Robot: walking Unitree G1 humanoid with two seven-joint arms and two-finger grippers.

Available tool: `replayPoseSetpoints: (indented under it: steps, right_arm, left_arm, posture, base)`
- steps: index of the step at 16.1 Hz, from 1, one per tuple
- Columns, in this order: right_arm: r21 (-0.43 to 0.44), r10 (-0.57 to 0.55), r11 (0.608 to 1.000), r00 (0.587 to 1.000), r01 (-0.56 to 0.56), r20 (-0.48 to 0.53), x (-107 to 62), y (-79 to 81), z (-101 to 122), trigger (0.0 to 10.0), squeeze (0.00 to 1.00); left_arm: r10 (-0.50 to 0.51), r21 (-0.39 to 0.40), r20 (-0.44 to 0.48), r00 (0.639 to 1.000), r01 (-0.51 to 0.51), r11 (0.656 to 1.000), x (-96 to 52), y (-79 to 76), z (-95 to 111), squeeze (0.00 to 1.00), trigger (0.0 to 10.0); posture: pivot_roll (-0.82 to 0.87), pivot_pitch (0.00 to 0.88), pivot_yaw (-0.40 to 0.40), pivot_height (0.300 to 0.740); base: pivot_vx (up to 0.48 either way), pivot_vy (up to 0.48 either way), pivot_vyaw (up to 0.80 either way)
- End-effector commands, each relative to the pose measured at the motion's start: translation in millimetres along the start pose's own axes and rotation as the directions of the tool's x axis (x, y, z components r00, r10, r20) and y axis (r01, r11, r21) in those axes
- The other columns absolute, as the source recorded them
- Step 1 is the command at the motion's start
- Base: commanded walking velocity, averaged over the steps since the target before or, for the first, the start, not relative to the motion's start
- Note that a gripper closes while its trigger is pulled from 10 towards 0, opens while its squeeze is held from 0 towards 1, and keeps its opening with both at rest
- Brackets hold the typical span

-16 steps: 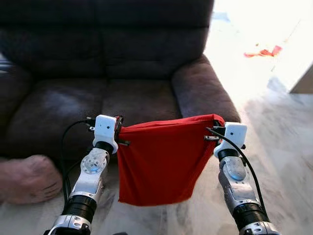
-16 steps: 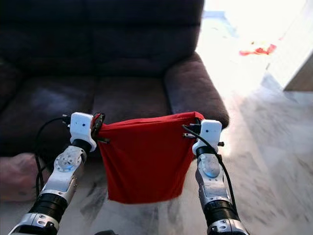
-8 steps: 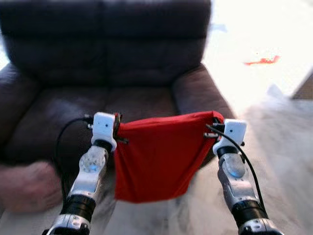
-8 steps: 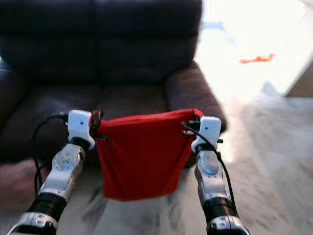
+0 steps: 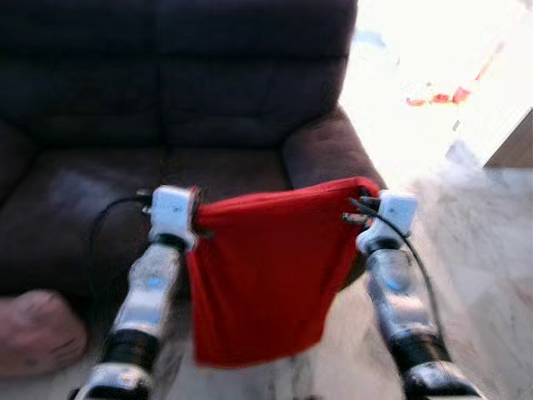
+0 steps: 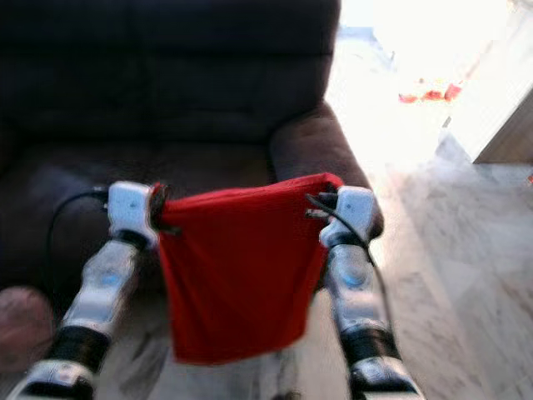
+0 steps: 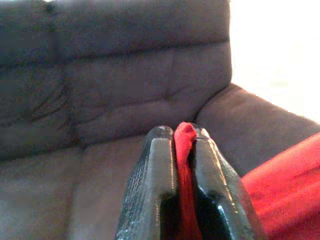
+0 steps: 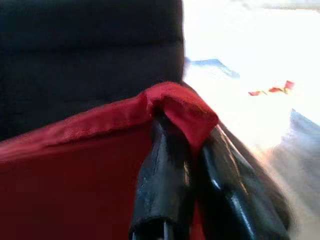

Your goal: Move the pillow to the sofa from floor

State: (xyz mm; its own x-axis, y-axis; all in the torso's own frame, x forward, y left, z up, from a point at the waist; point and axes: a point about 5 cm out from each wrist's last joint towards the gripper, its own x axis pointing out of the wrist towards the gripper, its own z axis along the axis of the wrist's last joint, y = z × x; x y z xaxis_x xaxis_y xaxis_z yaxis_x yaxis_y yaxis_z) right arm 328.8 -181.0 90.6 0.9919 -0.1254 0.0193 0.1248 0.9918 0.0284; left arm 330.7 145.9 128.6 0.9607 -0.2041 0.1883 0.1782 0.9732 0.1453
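Note:
A limp red pillow (image 5: 265, 271) hangs in the air between my two arms, in front of the dark brown sofa (image 5: 166, 108). My left gripper (image 5: 196, 215) is shut on its upper left corner; the left wrist view has red cloth (image 7: 185, 170) pinched between the black fingers (image 7: 155, 190). At the upper right corner my right gripper (image 5: 356, 205) is shut, with the red corner (image 8: 182, 107) draped over its fingers (image 8: 165, 175). The pillow's lower edge hangs just above the floor, before the sofa's seat (image 5: 92, 200).
The sofa's right armrest (image 5: 321, 154) stands just behind my right gripper. A person's bare foot rests on the floor at lower left. Pale marble floor (image 5: 475, 242) stretches to the right, with a small red scrap (image 5: 441, 96) far off and a wooden furniture corner (image 5: 512, 146).
The camera has come closer to the sofa and the picture is blurred. Both grippers keep their hold on the pillow, which hangs as before.

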Motion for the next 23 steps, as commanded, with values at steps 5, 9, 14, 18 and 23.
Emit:
replayPoseSetpoints:
  steps: [5,9,14,18,23]
  right_arm:
    - [0.052,-0.049,0.998,0.979,0.039,0.198,16.3,-6.1,52.2,10.0,0.00]
    - [0.053,-0.030,0.999,0.941,0.013,0.338,29.8,-3.9,104.6,10.0,0.00]
    - [0.053,0.002,0.998,0.883,-0.030,0.469,39.2,2.4,157.4,10.0,0.00]
    - [0.065,0.015,0.996,0.847,-0.058,0.532,40.4,10.0,181.7,10.0,0.00]
    - [0.056,0.082,0.988,0.785,-0.147,0.613,33.6,22.6,210.7,10.0,0.00]
  left_arm:
    - [0.040,0.065,0.125,0.991,-0.048,0.997,9.8,20.2,34.8,0.00,10.0]
    - [0.074,0.064,0.261,0.962,-0.094,0.994,25.5,34.1,79.3,0.00,10.0]
    - [0.066,0.098,0.357,0.932,-0.108,0.989,35.5,42.6,117.2,0.00,10.0]
    - [0.075,0.108,0.378,0.923,-0.124,0.986,35.9,45.0,126.1,0.00,10.0]
    - [0.065,0.134,0.479,0.876,-0.147,0.980,39.4,46.3,162.9,0.00,10.0]
  posture:
    - [0.10,0.007,-0.055,0.740]
    - [0.09,0.012,-0.050,0.740]
    - [0.10,0.011,-0.049,0.740]
    - [0.10,0.003,-0.053,0.740]
    - [0.10,0.000,-0.057,0.740]
  base:
    - [0.291,0.000,0.00]
    - [0.292,0.000,0.00]
    - [0.292,0.000,0.00]
    - [0.292,0.000,0.00]
    - [0.292,0.000,0.00]
